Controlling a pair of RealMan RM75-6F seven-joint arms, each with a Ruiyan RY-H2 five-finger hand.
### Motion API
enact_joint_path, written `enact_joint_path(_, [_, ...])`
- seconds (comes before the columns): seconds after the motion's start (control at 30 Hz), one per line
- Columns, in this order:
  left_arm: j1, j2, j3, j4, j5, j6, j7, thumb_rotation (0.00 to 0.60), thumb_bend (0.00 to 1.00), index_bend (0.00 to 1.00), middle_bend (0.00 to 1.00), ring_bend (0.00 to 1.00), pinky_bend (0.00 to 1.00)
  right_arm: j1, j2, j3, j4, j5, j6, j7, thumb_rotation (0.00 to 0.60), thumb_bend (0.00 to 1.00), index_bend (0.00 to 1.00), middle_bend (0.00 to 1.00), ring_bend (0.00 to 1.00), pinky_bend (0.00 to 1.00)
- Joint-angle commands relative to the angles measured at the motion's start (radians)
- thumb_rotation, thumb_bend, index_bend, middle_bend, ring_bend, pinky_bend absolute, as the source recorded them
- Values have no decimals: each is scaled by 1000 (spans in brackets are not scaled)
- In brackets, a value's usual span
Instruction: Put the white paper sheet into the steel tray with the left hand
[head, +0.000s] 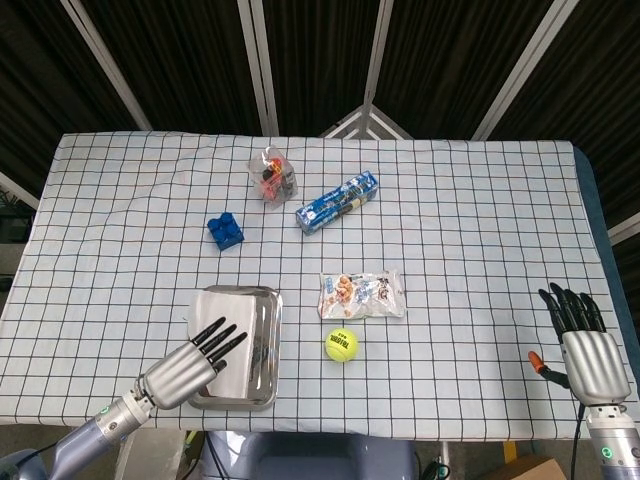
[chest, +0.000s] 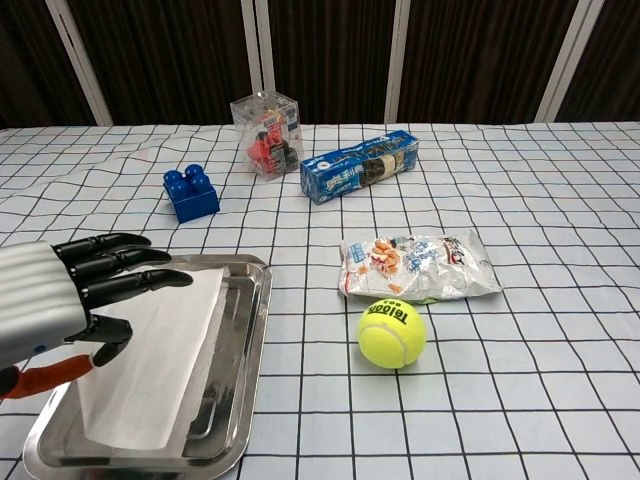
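Observation:
The white paper sheet (head: 235, 312) (chest: 160, 365) lies flat inside the steel tray (head: 268, 350) (chest: 252, 335) near the table's front left edge, its left edge over the tray's left rim. My left hand (head: 190, 368) (chest: 62, 300) hovers over the sheet's near left part, three fingers stretched out and apart, thumb and bent index finger pinching the paper. My right hand (head: 585, 345) hangs open above the table's right front corner, seen only in the head view.
A tennis ball (head: 341, 345) (chest: 392, 333) and a snack bag (head: 362, 294) (chest: 418, 265) lie right of the tray. Further back are a blue block (head: 225, 231) (chest: 191, 192), a blue biscuit box (head: 337, 201) (chest: 360, 165) and a clear plastic box (head: 273, 173) (chest: 266, 134).

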Motion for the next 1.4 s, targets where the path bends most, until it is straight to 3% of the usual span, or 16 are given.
enact_joint_path(0.03, [-17,-12,-3,9,23,4,-5,600,509,553,29,0,0,1,0,1,0,1,-1,1,600,314,0,0,0,0])
enact_joint_path(0.8, [-55,-50,32,37,77,-20,1,600,507,553,30,0,0,0,0,0,1,0,0,0,600,314,0,0,0,0])
enact_joint_path(1.17, [-69,-28,6,50,46,-21,4,600,474,548,25,0,0,0,0,0,2,-1,2,1,600,314,0,0,0,0])
enact_joint_path(1.3, [-67,-11,20,47,50,-20,3,600,396,484,14,0,0,0,0,1,2,-1,1,2,600,314,0,0,0,0])
enact_joint_path(1.4, [-60,4,32,43,57,-3,-1,600,305,350,2,0,0,0,0,1,2,-2,2,2,600,313,0,0,0,0])
